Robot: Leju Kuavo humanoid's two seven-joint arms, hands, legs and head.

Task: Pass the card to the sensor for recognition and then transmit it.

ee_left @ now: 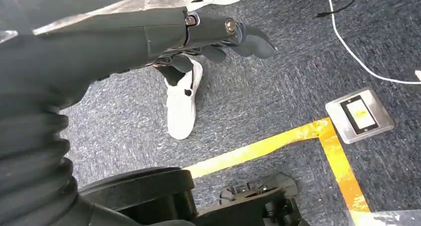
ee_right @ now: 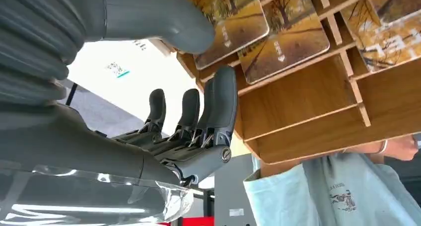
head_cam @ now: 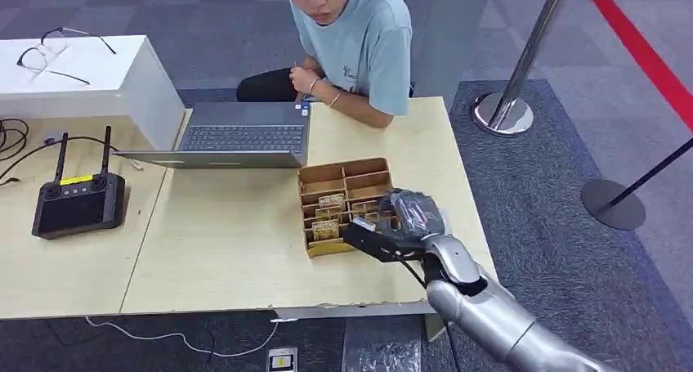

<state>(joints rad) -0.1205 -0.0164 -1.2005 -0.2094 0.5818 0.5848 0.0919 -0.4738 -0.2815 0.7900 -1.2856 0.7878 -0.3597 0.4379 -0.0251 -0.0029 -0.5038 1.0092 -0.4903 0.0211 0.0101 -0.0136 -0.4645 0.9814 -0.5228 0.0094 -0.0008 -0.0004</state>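
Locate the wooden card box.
In the head view, the compartmented wooden card box sits right of centre on the table, just before the open grey laptop, right hand at its near-right corner.

Cards in box, laptop behind it.

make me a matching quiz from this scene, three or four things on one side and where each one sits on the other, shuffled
Things:
1. laptop
2. remote controller
3. glasses
4. right hand

Places:
A. on the white cabinet at the far left
B. at the wooden card box
C. open on the table, in front of the seated person
D. on the left table, antennas up

Pairs: 1-C, 2-D, 3-A, 4-B
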